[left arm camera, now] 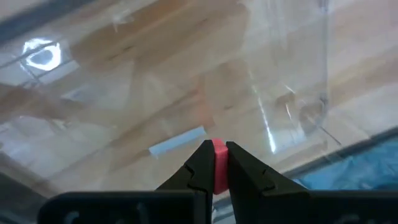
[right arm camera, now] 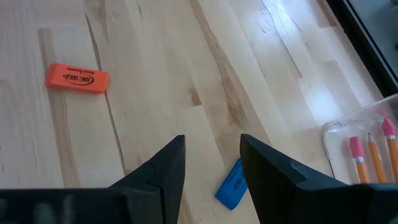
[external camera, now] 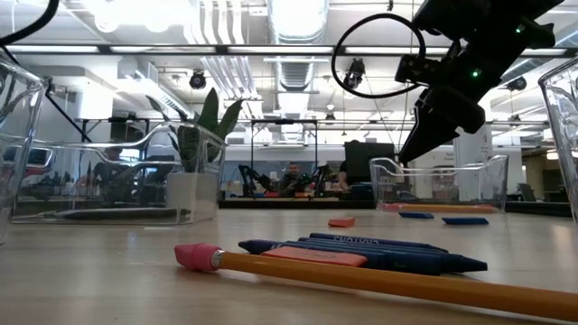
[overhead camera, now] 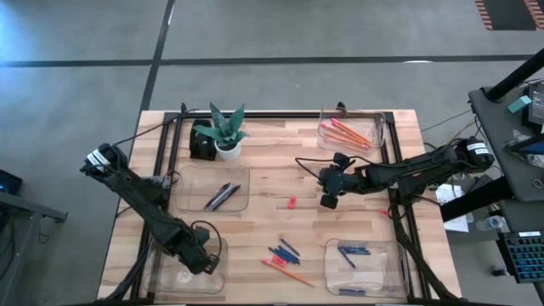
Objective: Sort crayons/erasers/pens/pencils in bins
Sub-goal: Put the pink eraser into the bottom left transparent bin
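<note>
pink eraser held over the near-left bin, blue eraser waiting under the right fingers

a small pink eraser (left arm camera: 219, 163) is pinched between the shut fingers of the left gripper (overhead camera: 201, 259), which hangs inside the near-left bin (overhead camera: 157, 280); a pale block (left arm camera: 177, 140) already lies on its floor. to release well, i'd judge the fingers should open low and away from the clear wall, so the piece does not bounce out. the right gripper (right arm camera: 210, 163) hovers with fingers apart and empty just above a blue eraser (right arm camera: 231, 185), an orange eraser (right arm camera: 77, 78) lying well apart on bare counter (overhead camera: 272, 183). the pencils (overhead camera: 350, 133) sit in the far-right bin (overhead camera: 381, 127). open wood surrounds both loose erasers, giving room for a straight descent.
</note>
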